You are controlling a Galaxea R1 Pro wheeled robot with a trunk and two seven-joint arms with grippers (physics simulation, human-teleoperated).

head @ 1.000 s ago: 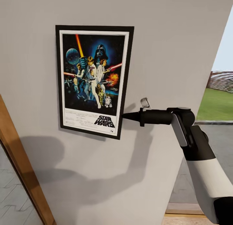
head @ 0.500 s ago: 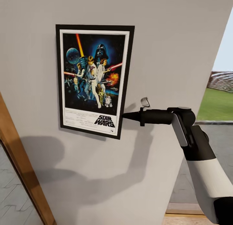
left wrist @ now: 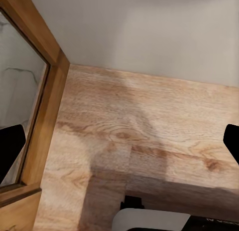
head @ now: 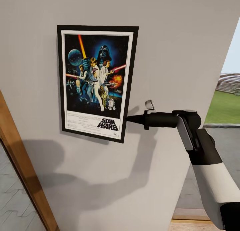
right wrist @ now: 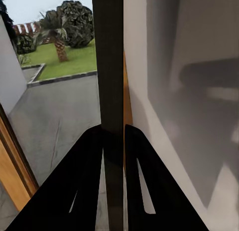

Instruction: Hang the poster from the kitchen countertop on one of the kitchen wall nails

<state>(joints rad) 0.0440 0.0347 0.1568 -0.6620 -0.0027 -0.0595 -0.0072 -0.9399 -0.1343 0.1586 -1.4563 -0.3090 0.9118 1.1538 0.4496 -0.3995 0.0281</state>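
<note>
The poster point(head: 96, 83) (against the wall point(head: 173, 41)) is pinched edgewise by the right claw point(head: 128, 118).

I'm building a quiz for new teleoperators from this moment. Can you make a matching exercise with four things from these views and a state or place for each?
Things:
1. poster
2. right gripper
3. left gripper
4. wooden frame

States or places:
A. open above a wooden floor
B. flat against the grey wall
C. at the head view's lower left
D. shut on the poster's edge

Pairs: 1-B, 2-D, 3-A, 4-C
</note>
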